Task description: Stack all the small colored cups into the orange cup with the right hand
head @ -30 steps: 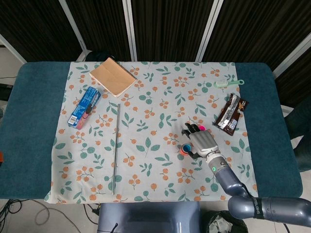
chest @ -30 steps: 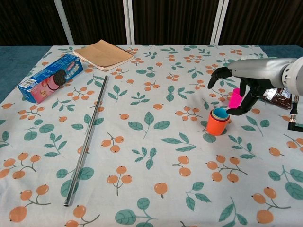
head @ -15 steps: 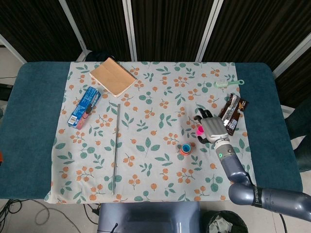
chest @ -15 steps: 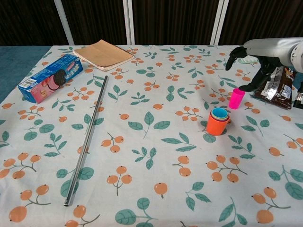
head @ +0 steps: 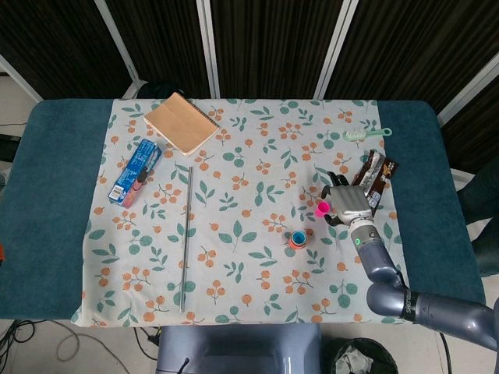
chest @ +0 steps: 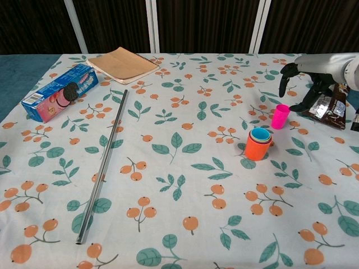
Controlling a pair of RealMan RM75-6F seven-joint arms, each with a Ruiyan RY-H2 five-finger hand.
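The orange cup (chest: 257, 149) (head: 296, 241) stands upright right of the table's middle, with a blue cup (chest: 260, 134) nested inside it. A pink cup (chest: 279, 116) (head: 323, 208) stands alone just behind and to the right of it. My right hand (chest: 305, 83) (head: 348, 205) hovers open to the right of the pink cup, fingers apart and curved down, holding nothing and not touching the cup. My left hand is in neither view.
A dark snack wrapper (chest: 332, 105) lies under the right hand at the table's right side. A green brush (head: 366, 135) lies far right. A metal rod (chest: 103, 166), a blue cookie box (chest: 59, 91) and a brown notebook (chest: 123, 64) are on the left half.
My right hand has pulled away from the orange cup, moving right and back, past the pink cup. The cups have stayed where they were.
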